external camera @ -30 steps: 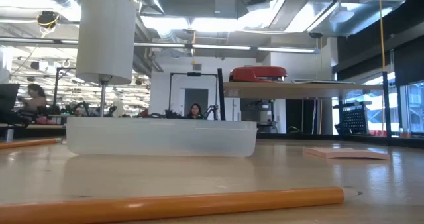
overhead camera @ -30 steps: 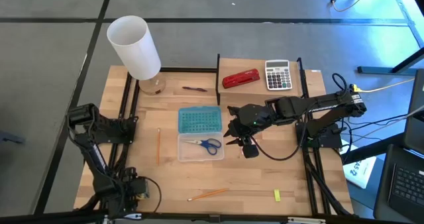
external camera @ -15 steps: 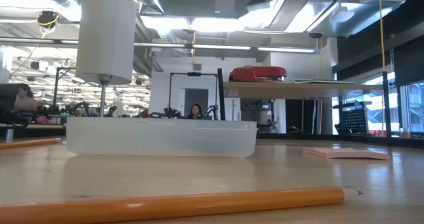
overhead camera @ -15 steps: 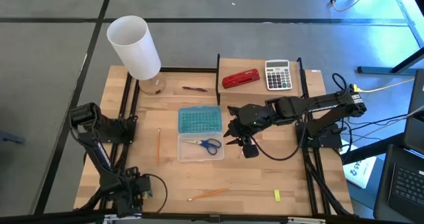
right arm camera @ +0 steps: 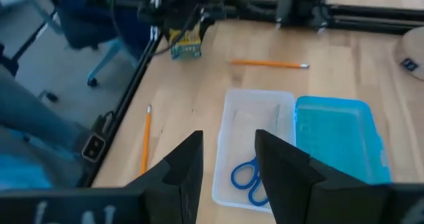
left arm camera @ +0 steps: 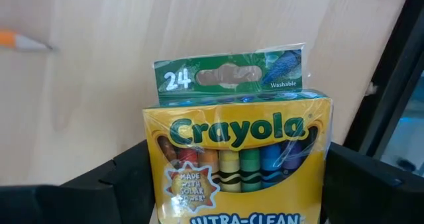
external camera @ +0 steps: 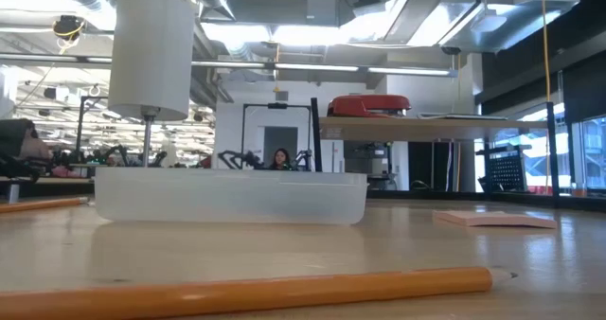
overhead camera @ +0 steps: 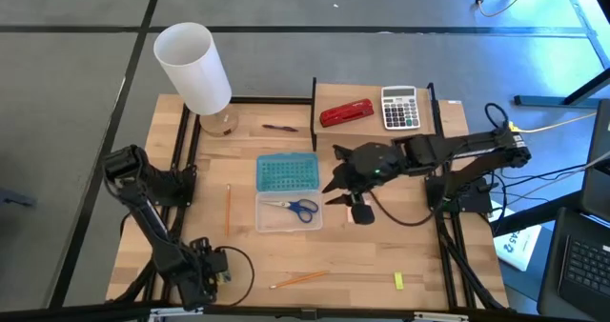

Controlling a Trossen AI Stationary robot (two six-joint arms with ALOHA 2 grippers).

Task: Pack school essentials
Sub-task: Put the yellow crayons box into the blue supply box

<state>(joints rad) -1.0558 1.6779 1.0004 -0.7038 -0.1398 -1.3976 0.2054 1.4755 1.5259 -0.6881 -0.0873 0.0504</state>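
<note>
- The crayon box is yellow with a green flap on top, printed with "24" and a row of coloured crayons; it stands upright between the left gripper's two dark fingers, which are clamped on its sides.
- The left gripper sits low at the desk's near left corner, its arm folded down along the left edge.
- The right gripper hovers just right of the clear tray at mid-desk, its fingers a little apart and holding nothing.
- The blue-handled scissors lie in the tray, long axis across the desk, handles toward the right edge.
- One orange pencil lies left of the tray, running front to back; another lies near the front edge, running nearly along that edge.
- A small yellow block rests near the front right corner.
</note>
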